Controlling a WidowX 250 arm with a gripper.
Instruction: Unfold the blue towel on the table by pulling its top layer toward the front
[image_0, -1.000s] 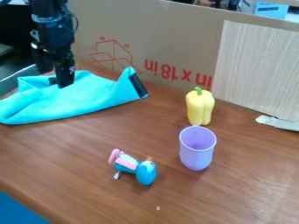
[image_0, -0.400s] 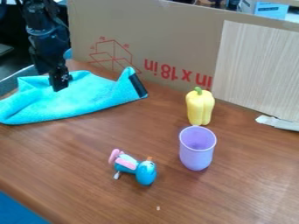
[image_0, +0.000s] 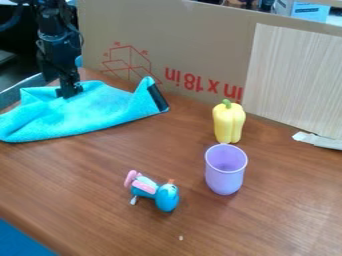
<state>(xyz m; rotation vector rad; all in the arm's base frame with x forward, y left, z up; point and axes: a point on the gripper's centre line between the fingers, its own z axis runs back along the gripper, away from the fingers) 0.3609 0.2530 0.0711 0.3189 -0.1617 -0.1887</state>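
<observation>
The black gripper (image_0: 69, 92) hangs at the upper left, over the back part of a turquoise cloth (image_0: 100, 111); whether it touches the cloth I cannot tell. The cloth lies spread out, with a raised corner and a dark strip at its right end. A yellow bell pepper (image_0: 228, 123) with a green stem stands right of centre. Just in front of it is an upright purple cup (image_0: 225, 172). A blue toy bird (image_0: 167, 197) with pink parts lies on the table front of centre.
A cardboard panel (image_0: 194, 45) with red print stands along the back of the wooden table (image_0: 267, 220). A light wood-grain sheet (image_0: 294, 80) covers its right part. A torn whitish strip (image_0: 319, 141) lies at the right edge.
Over the cloth, the gripper has shifted slightly left, then back a little to the right and up in the view. The cloth, pepper, cup and toy have not moved.
</observation>
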